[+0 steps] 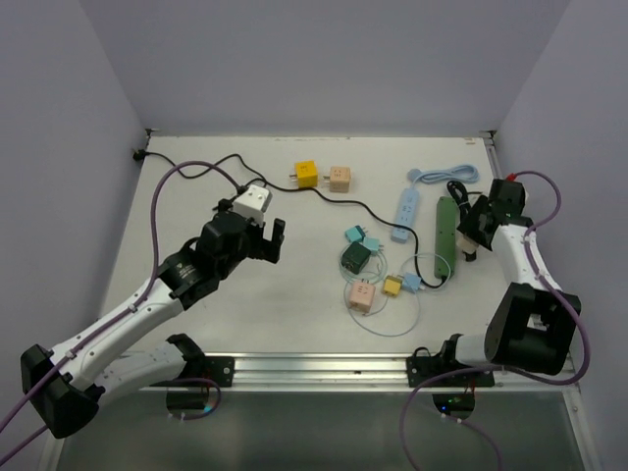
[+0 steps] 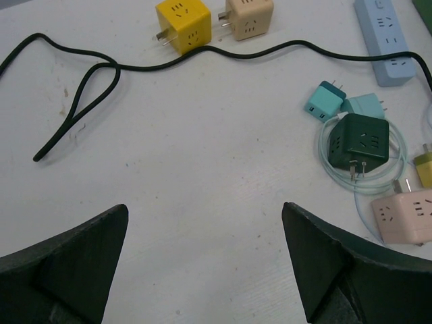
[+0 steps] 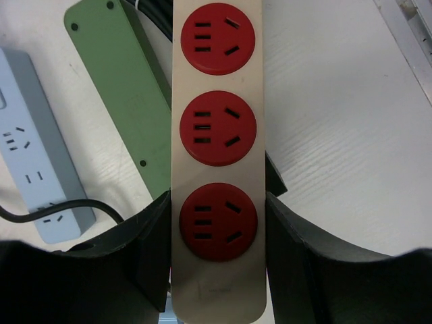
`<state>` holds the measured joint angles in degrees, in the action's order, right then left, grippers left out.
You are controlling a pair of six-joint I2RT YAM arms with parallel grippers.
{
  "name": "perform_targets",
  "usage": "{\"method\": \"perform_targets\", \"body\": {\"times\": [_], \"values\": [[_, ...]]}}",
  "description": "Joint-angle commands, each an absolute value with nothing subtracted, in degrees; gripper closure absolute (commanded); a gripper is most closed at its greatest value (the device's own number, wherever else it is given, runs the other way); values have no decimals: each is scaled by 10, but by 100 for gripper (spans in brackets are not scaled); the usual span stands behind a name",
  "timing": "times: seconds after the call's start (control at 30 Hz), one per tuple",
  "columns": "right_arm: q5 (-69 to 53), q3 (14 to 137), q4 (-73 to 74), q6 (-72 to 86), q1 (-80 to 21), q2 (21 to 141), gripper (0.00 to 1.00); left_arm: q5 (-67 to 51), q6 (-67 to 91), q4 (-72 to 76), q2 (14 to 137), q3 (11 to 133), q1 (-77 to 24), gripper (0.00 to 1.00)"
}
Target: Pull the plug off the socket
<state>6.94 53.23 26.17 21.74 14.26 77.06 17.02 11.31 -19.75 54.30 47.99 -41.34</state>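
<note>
My right gripper (image 3: 216,202) has its jaws closed onto a cream strip (image 3: 216,101) with three round red outlets. One finger presses each long side at the outlet nearest the wrist, and the other two outlets run straight out ahead of the fingertips. The green strip (image 3: 125,88) lies just off the left jaw, slanting away ahead and to the left. Its near right edge goes under the cream strip, and I cannot tell if the two touch. The face I see is plain, with small dark dots near the corners. Further left of the same jaw lies the light blue strip (image 3: 37,155).

From the overhead view the green strip (image 1: 446,228) sits close beside that gripper.

My left gripper (image 2: 204,209) hangs above the table (image 2: 202,148) with its jaws spread wide and nothing between them. Ahead of the jaws a black cable (image 2: 202,57) crosses from side to side, looping off to the left. Beyond it, straight ahead, are a yellow cube (image 2: 183,23) and a tan cube (image 2: 248,17). Ahead of the right jaw lies a dark green cube (image 2: 359,142) inside a coil of pale cord, with a pink cube (image 2: 405,214) nearer that jaw's outer side.
</note>
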Motion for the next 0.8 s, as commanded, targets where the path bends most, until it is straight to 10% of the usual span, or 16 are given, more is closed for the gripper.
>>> {"method": "perform_targets", "body": {"times": [0.0, 0.4, 0.77], "values": [[76, 538, 242, 192, 140, 791, 87, 210, 104, -164, 530, 469, -408, 0], [113, 549, 260, 183, 140, 861, 74, 221, 98, -164, 528, 465, -408, 0], [83, 566, 280, 199, 139, 841, 38, 206, 98, -162, 539, 465, -407, 0]]}}
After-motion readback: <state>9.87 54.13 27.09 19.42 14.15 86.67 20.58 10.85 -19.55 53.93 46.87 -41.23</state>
